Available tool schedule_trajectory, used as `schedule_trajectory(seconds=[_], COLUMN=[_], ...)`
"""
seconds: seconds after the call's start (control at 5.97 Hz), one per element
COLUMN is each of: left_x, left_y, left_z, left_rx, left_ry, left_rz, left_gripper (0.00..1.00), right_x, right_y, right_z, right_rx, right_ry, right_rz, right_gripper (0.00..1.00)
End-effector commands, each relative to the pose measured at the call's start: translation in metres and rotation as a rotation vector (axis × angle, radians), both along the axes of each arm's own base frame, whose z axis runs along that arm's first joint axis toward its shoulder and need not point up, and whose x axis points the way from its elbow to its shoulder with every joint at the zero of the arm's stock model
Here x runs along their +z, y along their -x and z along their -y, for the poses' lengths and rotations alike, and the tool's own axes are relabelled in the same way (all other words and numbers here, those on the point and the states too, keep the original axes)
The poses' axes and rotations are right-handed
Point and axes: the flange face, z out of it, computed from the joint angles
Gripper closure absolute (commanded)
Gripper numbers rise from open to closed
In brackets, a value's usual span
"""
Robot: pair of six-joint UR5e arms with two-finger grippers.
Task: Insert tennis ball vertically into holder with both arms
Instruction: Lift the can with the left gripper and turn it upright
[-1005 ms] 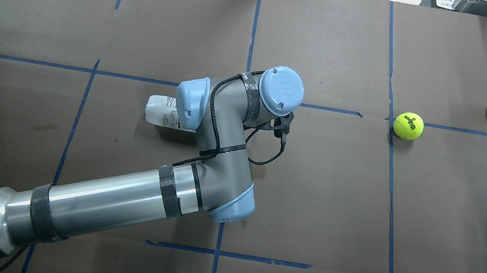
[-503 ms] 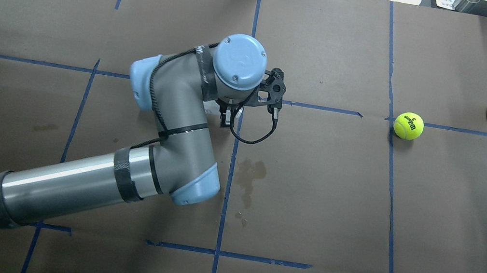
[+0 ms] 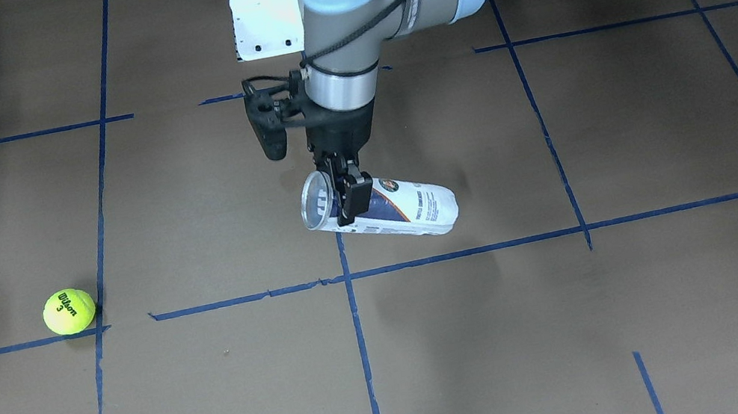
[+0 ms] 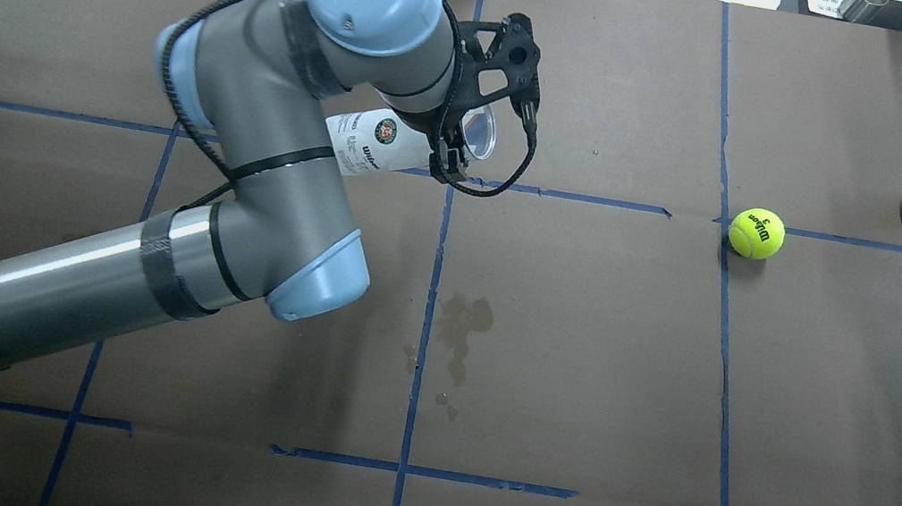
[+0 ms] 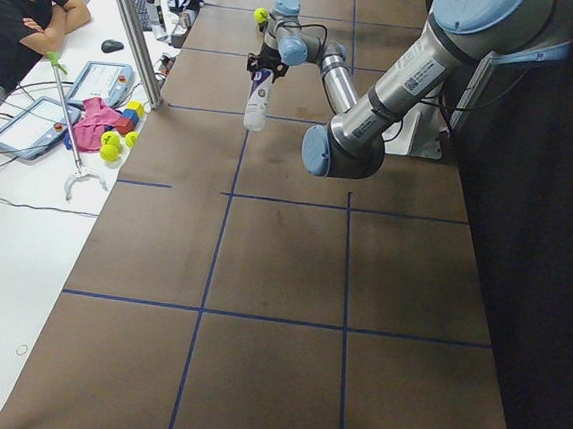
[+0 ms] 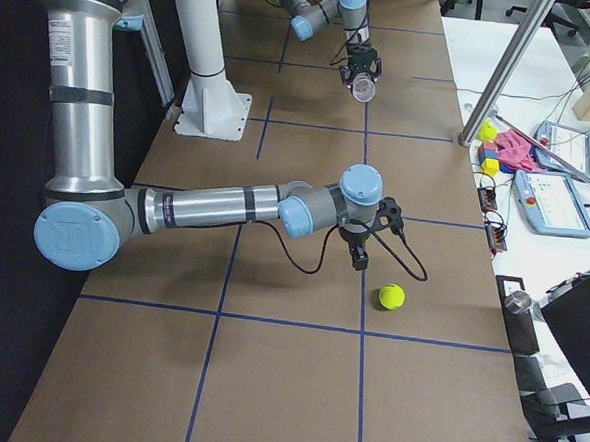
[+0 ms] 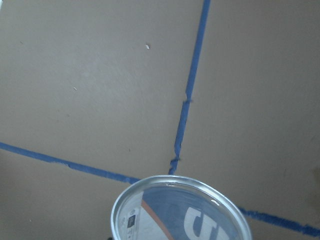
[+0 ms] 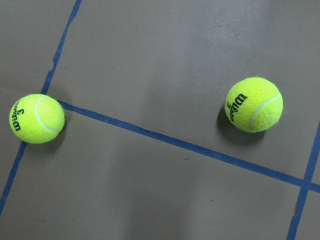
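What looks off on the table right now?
A dark, wet-looking stain blotches the paper beside the centre tape line. Otherwise only the holder: the left gripper grips it near the rim with its mouth sideways, not up.

Holder: clear labelled can, tilted, off table. Tennis ball: yellow-green, on table, well apart.

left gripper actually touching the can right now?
Touching. The front-facing view shows the left gripper closed over the rim of the can at its open end, with one finger lying flat against the can's wall.
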Motion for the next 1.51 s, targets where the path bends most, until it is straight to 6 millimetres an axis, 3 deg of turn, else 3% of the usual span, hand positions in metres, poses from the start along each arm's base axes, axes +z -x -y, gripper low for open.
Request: schedule_trajectory(seconds=[0.0,0.34,0.5,0.67,0.84,1.17,1.34], left_x=[0.016,0.038,0.042,0.043,0.057,0.115,0.121], left_y=[0.030,0.039,0.032,0.028,0.029,-0.007,-0.020], left_z=[-0.022,-0.045,-0.064,-0.074,-0.075,-0.075,-0.084], left_rx=[-0.040,-0.012,0.024,0.042,0.050,0.039,0.033], left_ry=[0.014,0.000,-0.012,-0.020,-0.045,-0.118,-0.121], left_rz=[-0.304,-0.515,-0.612,-0.657,-0.682,-0.816,-0.841], left_gripper=[0.29,0.28,0.28,0.28,0.28,0.28,0.28], right_x=[-0.018,-0.031,-0.044,-0.057,-0.073,-0.091,-0.096], right_y=[-0.001,0.000,-0.001,0.000,0.001,0.008,0.012], right_z=[0.000,0.004,0.002,0.003,0.008,0.013,0.015], right_rx=[0.003,0.004,0.013,0.053,0.104,0.132,0.139], right_ry=[-0.036,-0.060,-0.077,-0.049,-0.014,-0.009,-0.003], right_rz=[0.003,0.007,0.013,0.027,0.047,0.051,0.056], right_gripper=[0.00,0.00,0.00,0.00,0.00,0.00,0.00])
